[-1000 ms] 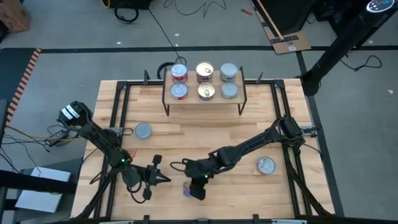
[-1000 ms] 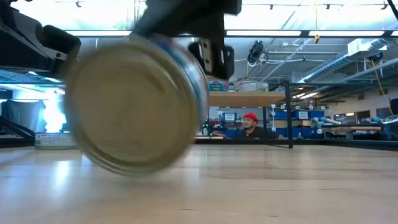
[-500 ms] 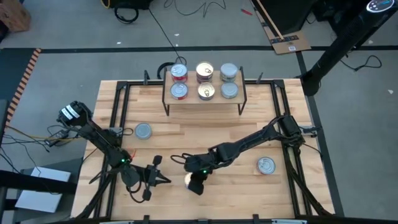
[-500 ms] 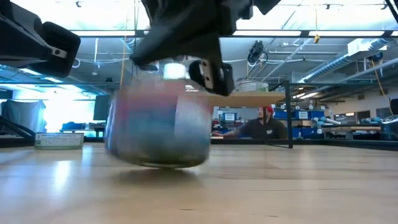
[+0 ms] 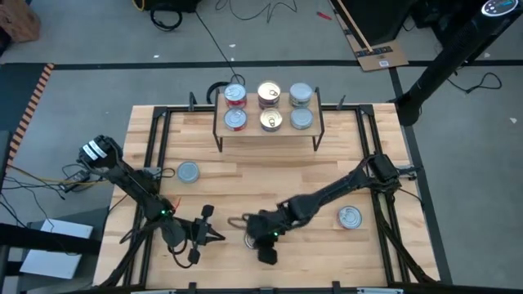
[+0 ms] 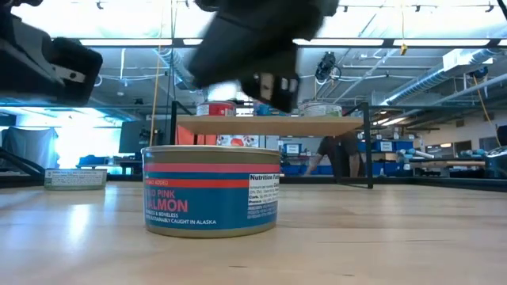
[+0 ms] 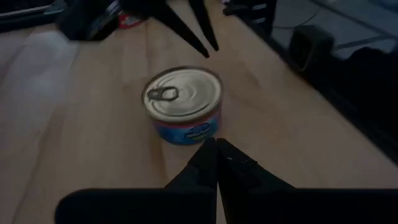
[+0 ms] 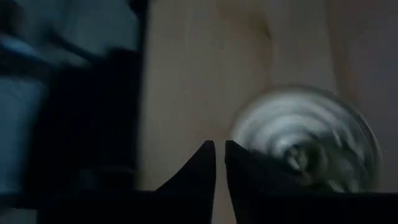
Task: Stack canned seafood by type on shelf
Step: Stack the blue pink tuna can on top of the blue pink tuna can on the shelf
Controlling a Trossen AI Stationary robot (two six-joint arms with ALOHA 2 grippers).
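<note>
One tin of the canned seafood, a blue-green salmon can with a red stripe, stands upright on its base on the tabletop near the front edge; its pull-tab top faces up. My right gripper hovers just above and beside it, its fingers a narrow gap apart with nothing between them. My left gripper rests shut, a little to the can's left. The shelf at the table's far side carries several tins.
Two loose silver-topped tins lie on the tabletop, one at the left and one at the right. A black frame runs around the table. A person stands in the room beyond the shelf.
My right gripper has rolled its wrist and turned the salmon can from tilted, with its base facing the near edge, to upright. It has set the can on the table near the front edge and let go; the can now stands alone under the fingers.
</note>
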